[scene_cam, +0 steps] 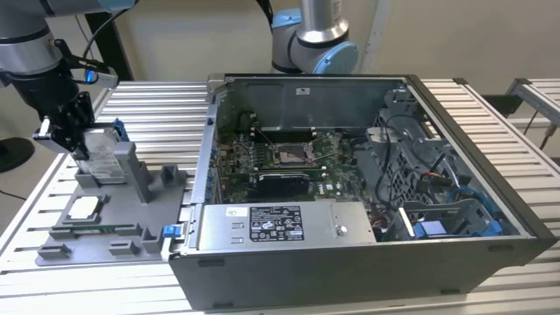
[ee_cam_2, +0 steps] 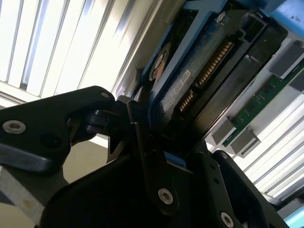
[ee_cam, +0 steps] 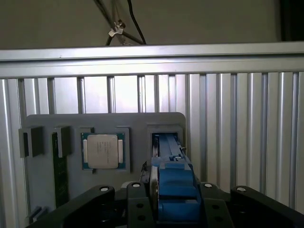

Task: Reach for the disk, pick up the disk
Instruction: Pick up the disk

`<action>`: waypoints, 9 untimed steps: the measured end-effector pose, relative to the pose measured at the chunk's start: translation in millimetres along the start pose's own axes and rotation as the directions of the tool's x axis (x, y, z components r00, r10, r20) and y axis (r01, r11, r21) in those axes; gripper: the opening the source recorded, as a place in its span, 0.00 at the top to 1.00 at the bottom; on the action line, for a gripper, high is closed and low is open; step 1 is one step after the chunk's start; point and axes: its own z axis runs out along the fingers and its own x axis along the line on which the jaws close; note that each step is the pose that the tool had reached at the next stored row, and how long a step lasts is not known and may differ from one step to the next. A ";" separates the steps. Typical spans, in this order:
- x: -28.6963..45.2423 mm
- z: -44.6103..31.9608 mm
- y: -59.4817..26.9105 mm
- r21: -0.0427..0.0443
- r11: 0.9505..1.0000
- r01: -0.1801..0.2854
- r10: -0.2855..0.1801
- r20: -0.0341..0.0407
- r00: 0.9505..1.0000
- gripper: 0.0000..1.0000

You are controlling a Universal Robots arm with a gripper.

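Black tool (ee_cam: 173, 192) is clamping the disk (ee_cam: 168, 147) by its blue-framed edge; it is standing upright in the grey holder (scene_cam: 140, 180) on the bench (scene_cam: 149, 111), exterior view's left. Pick-up seems underway, calling for a straight lift clear.

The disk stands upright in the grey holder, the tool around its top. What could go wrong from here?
The disk sits in a narrow slot of the holder; a tilted pull could jam it against the slot walls.
The tool is at its blue frame, which might flex or slip.
The chip lies in the same holder; a jolt could shift it.
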 end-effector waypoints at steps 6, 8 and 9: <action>0.0 -6.7 0.1 -0.001 1.000 0.000 0.000 0.000 1.000 1.00; 0.0 -9.7 0.1 -0.001 1.000 0.000 0.000 0.000 1.000 1.00; 0.0 -11.1 0.1 -0.001 1.000 0.000 0.000 0.000 1.000 1.00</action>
